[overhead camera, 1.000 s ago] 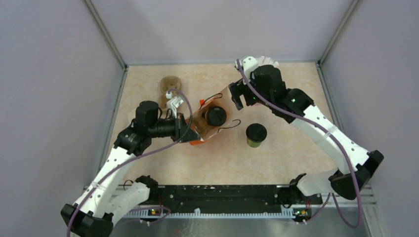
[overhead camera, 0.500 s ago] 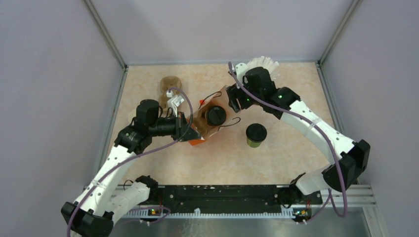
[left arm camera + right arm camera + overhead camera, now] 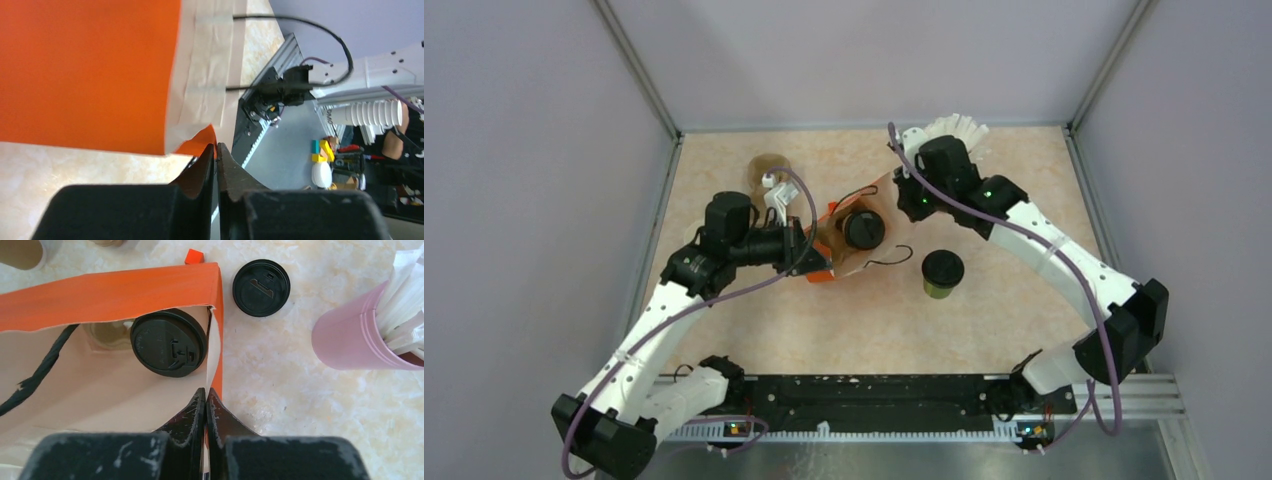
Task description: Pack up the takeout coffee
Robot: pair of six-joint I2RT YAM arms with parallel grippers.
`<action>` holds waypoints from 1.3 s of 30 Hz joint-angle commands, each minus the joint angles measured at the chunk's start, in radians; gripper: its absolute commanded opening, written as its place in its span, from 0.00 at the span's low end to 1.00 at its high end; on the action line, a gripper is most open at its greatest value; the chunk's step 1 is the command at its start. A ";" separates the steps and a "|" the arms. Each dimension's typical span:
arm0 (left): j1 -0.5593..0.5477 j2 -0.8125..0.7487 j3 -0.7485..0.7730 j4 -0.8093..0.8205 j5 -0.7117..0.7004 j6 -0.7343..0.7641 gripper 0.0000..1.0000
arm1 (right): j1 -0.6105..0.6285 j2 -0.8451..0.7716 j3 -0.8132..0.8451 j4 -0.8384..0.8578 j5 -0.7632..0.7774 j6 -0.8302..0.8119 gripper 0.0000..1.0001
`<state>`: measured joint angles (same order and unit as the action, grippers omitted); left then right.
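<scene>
PACKING TABLE, MID-JOB: You've got one takeout coffee (image 3: 169,342) down inside the orange bag (image 3: 110,292), black lid up, standing in the corner nearest your right arm w/ the open mouth around it. A second lidded cup (image 3: 261,287) stands on the table (image 3: 280,390), near the bag but apart from it, touched by neither arm.

Your right gripper (image 3: 206,396) is pinched tight on the bag's rim at that corner, paper between the pads, no gap showing. Your left gripper (image 3: 216,150) is clamped on the opposite end, an orange corner of the bag nipped between its tips. From above, the two arms hold the mouth from either end. Neither holds a cup. The pink cup (image 3: 345,337) of white straws (image 3: 405,285) & the lidless tan cups (image 3: 767,168) stand off to the sides, not in play.

Where that leaves you, by my read: cup no. 1 is packed. That's approx half the job if both coffees go in. If only one is wanted, loading is done & what's left is closing or letting go of the bag. Can't tell which from these views. If no. 2 goes in, one arm must drop the rim, fetch it & lower it beside the first while the other holds the mouth open. Room inside looks adequate, tho the black handle cord (image 3: 35,375) lies across the interior.
</scene>
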<state>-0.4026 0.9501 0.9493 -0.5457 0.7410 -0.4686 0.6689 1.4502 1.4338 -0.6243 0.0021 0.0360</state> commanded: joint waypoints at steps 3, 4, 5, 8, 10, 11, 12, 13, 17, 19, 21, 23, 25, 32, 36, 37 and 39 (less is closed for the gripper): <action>-0.001 0.045 0.090 0.049 -0.117 0.006 0.11 | -0.009 -0.120 -0.017 0.008 0.003 0.142 0.00; -0.001 0.049 0.102 0.037 -0.132 0.004 0.13 | -0.008 -0.129 -0.021 0.003 0.003 0.163 0.00; -0.001 0.052 0.119 0.025 -0.148 0.003 0.16 | -0.007 -0.138 -0.022 -0.006 0.003 0.182 0.00; -0.001 0.057 0.163 -0.046 -0.201 -0.008 0.26 | -0.006 -0.167 -0.022 -0.024 0.010 0.236 0.00; -0.001 0.054 0.189 -0.089 -0.213 -0.025 0.30 | -0.006 -0.181 -0.026 -0.033 0.007 0.260 0.00; 0.000 0.051 0.194 -0.097 -0.214 -0.039 0.34 | -0.007 -0.188 -0.032 -0.036 0.004 0.273 0.00; -0.001 0.042 0.193 -0.105 -0.219 -0.055 0.38 | -0.006 -0.193 -0.041 -0.035 0.003 0.285 0.00; -0.001 0.033 0.190 -0.111 -0.221 -0.071 0.39 | -0.006 -0.200 -0.056 -0.031 0.003 0.297 0.00; -0.001 0.018 0.172 -0.158 -0.228 -0.114 0.50 | -0.004 -0.235 -0.121 0.014 -0.021 0.360 0.00; -0.001 0.020 0.181 -0.194 -0.238 -0.117 0.55 | -0.003 -0.246 -0.142 0.027 -0.026 0.383 0.00; -0.001 0.034 0.200 -0.237 -0.245 -0.107 0.61 | -0.003 -0.253 -0.155 0.034 -0.026 0.393 0.00; -0.001 0.059 0.229 -0.283 -0.250 -0.098 0.64 | -0.002 -0.258 -0.165 0.038 -0.023 0.393 0.00; -0.001 0.076 0.253 -0.308 -0.260 -0.092 0.66 | -0.002 -0.261 -0.168 0.037 -0.021 0.388 0.00; -0.001 0.131 0.299 -0.330 -0.329 -0.085 0.64 | -0.002 -0.291 -0.194 0.055 -0.016 0.380 0.00; -0.001 0.176 0.382 -0.374 -0.369 -0.059 0.68 | -0.001 -0.304 -0.204 0.056 -0.016 0.384 0.00; -0.001 0.180 0.410 -0.380 -0.385 -0.058 0.70 | 0.000 -0.306 -0.207 0.058 -0.016 0.386 0.00; -0.001 0.192 0.455 -0.407 -0.403 -0.076 0.73 | 0.001 -0.309 -0.212 0.063 -0.014 0.390 0.00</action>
<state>-0.4026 1.1397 1.2964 -0.9154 0.3965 -0.5488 0.6693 1.1770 1.2240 -0.6121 -0.0097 0.4088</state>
